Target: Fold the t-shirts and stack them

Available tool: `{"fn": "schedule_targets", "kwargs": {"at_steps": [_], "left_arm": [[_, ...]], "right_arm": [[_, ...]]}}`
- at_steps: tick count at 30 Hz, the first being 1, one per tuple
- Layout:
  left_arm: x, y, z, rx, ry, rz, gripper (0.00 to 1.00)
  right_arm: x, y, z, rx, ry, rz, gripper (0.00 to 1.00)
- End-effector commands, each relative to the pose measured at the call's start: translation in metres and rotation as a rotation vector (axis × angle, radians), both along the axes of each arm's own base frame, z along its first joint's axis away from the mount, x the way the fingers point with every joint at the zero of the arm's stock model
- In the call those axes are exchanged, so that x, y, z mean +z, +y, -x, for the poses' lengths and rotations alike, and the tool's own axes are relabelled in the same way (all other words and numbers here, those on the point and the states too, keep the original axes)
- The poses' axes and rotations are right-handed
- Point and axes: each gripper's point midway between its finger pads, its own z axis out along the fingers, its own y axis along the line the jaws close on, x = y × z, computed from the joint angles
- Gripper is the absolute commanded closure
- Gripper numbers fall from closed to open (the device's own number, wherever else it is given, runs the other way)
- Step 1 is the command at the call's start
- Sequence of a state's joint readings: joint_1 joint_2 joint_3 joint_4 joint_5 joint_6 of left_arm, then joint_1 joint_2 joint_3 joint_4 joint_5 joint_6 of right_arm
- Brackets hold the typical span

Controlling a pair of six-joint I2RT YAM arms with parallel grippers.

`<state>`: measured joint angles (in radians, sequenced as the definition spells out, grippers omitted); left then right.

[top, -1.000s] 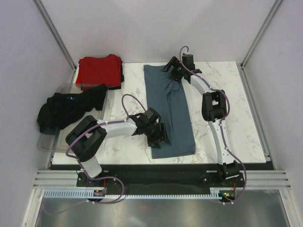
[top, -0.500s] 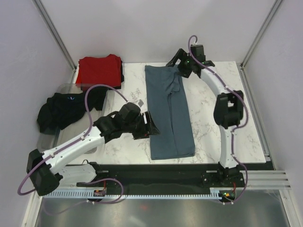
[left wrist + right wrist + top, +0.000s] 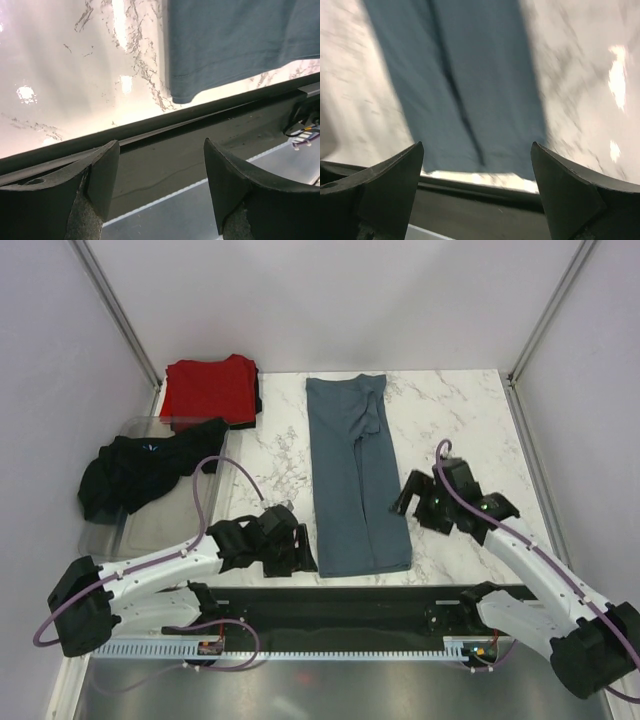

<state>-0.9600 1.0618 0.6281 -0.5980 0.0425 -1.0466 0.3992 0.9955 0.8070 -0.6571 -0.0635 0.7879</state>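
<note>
At least four t-shirts in all: one slate blue-grey t-shirt (image 3: 355,480), one red t-shirt (image 3: 208,388) and at least two black t-shirts (image 3: 135,472). One clear plastic tray (image 3: 152,527). One marble-topped bench (image 3: 470,420). Two robot arms, a left arm (image 3: 150,568) and a right arm (image 3: 530,560), each with one two-finger gripper: the left gripper (image 3: 303,558) and the right gripper (image 3: 408,502). That makes two grippers and four fingers altogether.

White marble tabletop (image 3: 470,410) stands between plain pale walls (image 3: 330,300), with slanting metal posts (image 3: 114,310) at its far corners. A black strip (image 3: 340,602) runs along its near edge, with grey metal floor (image 3: 340,690) below. Bright glare (image 3: 25,93) spots the marble.
</note>
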Motion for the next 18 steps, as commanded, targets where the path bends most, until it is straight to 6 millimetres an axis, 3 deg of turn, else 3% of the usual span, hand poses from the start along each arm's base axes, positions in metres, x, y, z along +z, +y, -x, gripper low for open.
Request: {"fn": "schedule_targets", "kwargs": {"at_steps": [1, 5, 8, 18], "left_arm": [[-0.008, -0.004, -0.006, 0.079, -0.038, 0.032, 0.25], [-0.022, -0.004, -0.003, 0.096, -0.027, 0.027, 0.25], [-0.028, -0.005, -0.002, 0.087, -0.029, 0.009, 0.25], [-0.047, -0.004, 0.012, 0.097, -0.020, -0.042, 0.28]], "right_arm": [[-0.034, -0.011, 0.039, -0.084, 0.102, 0.032, 0.05], [-0.064, -0.012, 0.068, -0.053, 0.167, 0.107, 0.05], [-0.076, -0.007, 0.078, -0.050, 0.186, 0.125, 0.05], [-0.103, 0.006, 0.094, 0.012, 0.197, 0.162, 0.13]]}}
